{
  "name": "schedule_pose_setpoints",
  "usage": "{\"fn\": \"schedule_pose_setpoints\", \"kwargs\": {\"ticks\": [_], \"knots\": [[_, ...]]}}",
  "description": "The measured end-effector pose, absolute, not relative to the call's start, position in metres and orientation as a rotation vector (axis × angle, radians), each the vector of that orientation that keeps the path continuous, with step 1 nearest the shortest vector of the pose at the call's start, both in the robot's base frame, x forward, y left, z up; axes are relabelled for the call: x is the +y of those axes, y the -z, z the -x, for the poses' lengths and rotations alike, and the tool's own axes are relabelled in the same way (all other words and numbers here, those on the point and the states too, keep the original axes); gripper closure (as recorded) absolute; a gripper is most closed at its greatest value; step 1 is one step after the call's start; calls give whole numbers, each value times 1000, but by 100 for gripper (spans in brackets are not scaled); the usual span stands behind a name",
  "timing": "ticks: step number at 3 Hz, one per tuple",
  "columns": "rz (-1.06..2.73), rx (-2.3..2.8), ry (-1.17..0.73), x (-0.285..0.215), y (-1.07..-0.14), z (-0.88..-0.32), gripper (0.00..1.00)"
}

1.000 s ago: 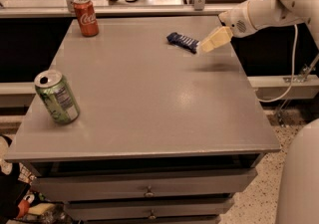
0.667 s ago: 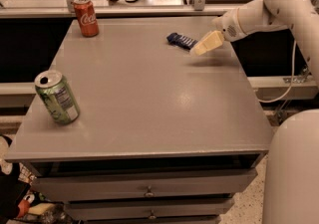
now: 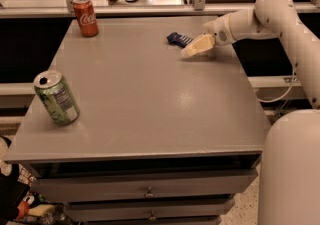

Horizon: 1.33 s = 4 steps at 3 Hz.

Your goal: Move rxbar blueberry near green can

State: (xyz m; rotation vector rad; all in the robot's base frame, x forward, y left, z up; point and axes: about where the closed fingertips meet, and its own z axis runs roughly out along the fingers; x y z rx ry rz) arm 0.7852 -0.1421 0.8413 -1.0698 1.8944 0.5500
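The rxbar blueberry [image 3: 179,39], a small flat bar in a dark blue wrapper, lies on the grey table [image 3: 150,94] at the far right. The green can [image 3: 56,97] with a silver top and white label panel stands near the front left corner, far from the bar. My gripper [image 3: 192,49], with cream-coloured fingers, hangs low over the table just right of the bar and slightly in front of it, its tips close to the bar's right end. The white arm [image 3: 260,16] reaches in from the right.
A red Coca-Cola can [image 3: 85,16] stands at the table's far left corner. Drawers [image 3: 147,191] sit below the table's front edge. A rail and a shelf edge run behind the table. The robot's white body [image 3: 292,169] fills the lower right.
The gripper has moved left and lower, closing in on the bar's right end. The bar and both cans have not moved.
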Motion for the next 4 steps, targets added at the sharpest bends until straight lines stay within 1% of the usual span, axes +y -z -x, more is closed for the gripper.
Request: {"fn": "schedule_pose_setpoints", "kwargs": {"ticks": [2, 4], "knots": [[1038, 1825, -601, -109, -833, -796, 53], [1039, 1824, -605, -106, -833, -796, 100]]}}
